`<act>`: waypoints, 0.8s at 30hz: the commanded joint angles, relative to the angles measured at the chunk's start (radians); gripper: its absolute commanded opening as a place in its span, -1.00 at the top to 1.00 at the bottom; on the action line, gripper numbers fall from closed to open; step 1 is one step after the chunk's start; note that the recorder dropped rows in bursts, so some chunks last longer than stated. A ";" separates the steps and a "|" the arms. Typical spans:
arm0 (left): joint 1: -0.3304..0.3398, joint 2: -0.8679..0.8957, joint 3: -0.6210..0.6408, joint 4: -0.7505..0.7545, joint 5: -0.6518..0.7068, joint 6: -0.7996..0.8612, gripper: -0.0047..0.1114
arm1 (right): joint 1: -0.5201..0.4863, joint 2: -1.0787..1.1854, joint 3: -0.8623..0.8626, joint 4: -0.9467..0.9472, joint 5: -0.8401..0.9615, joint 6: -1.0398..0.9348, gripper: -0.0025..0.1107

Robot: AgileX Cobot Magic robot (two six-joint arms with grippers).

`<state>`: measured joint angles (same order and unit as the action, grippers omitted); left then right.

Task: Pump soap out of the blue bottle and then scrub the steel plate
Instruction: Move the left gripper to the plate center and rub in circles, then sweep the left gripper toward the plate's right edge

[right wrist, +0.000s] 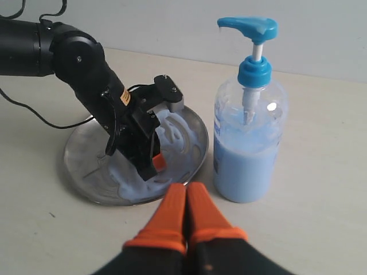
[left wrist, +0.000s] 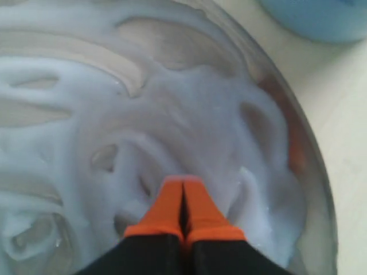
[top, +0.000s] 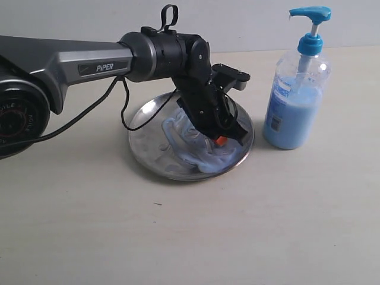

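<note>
The steel plate point(top: 142, 110) lies on the table, its right half covered in swirled pale blue soap point(top: 209, 161). My left gripper point(top: 220, 141) is shut, and its orange fingertips point(left wrist: 172, 200) press down into the soap point(left wrist: 189, 114) on the plate point(left wrist: 319, 192). The blue bottle point(top: 295, 113) stands upright just right of the plate, about half full, with its pump head up. In the right wrist view my right gripper point(right wrist: 186, 187) is shut and empty. It hovers over the table in front of the gap between the plate point(right wrist: 80, 156) and the bottle point(right wrist: 248, 150).
The left arm point(top: 71, 62) reaches in from the left, and its black cable point(top: 89, 116) hangs in a loop over the plate's left edge. A pale wall point(top: 237, 24) runs along the back edge of the beige tabletop point(top: 190, 237).
</note>
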<state>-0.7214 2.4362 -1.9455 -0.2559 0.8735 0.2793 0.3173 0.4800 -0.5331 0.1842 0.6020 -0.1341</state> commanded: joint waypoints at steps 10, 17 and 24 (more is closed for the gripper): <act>0.098 0.006 0.004 0.014 -0.064 -0.014 0.92 | -0.003 -0.004 0.002 0.000 -0.006 -0.003 0.96; 0.139 0.034 0.004 0.014 -0.097 -0.036 0.92 | -0.003 -0.004 0.002 0.000 -0.006 -0.003 0.96; 0.167 0.041 0.004 0.012 -0.133 -0.054 0.92 | -0.003 -0.004 0.002 0.000 -0.006 -0.003 0.96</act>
<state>-0.5644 2.4616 -1.9455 -0.2499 0.7494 0.2356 0.3173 0.4800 -0.5331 0.1842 0.6020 -0.1341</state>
